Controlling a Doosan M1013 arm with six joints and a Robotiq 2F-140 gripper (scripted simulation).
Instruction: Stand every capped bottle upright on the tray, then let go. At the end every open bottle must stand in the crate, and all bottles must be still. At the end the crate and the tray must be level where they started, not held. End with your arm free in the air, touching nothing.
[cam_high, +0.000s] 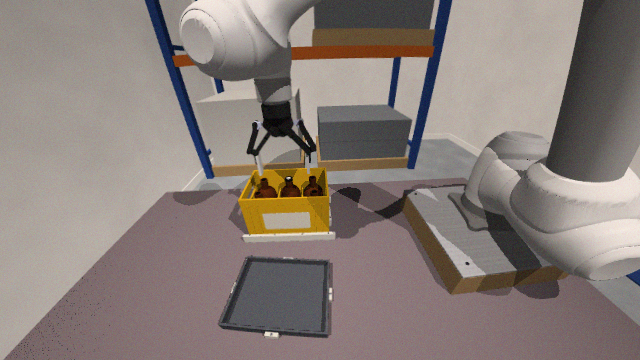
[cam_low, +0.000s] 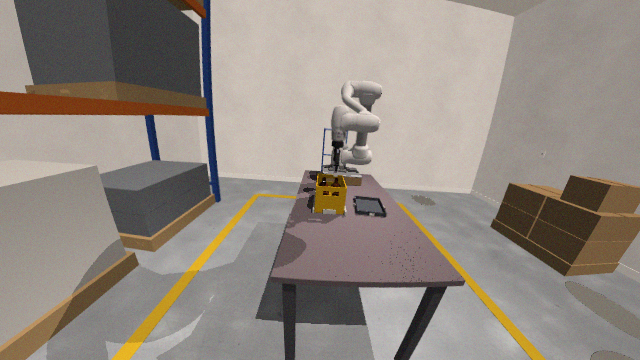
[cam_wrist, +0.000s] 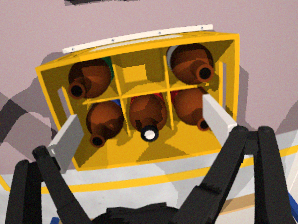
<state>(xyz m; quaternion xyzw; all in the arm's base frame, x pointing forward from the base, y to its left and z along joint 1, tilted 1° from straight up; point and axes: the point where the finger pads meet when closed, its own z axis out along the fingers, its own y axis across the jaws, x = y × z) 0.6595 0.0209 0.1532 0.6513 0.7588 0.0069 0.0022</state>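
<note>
A long mauve table (cam_low: 370, 250) with dark legs stands on a grey concrete floor (cam_low: 500, 280) marked with yellow lines. A blue-posted shelf rack (cam_high: 176, 85) carries grey blocks; cardboard boxes (cam_low: 565, 220) sit by the right wall. The yellow divided crate (cam_high: 285, 220) holds five brown glass bottles; the middle one in the far row, the capped bottle (cam_wrist: 149, 129), shows a white top. The dark rectangular tray (cam_high: 230, 300) lies just in front of the crate. The gripper (cam_high: 283, 170) hangs above the crate's far row, fingers spread wide and holding nothing.
</note>
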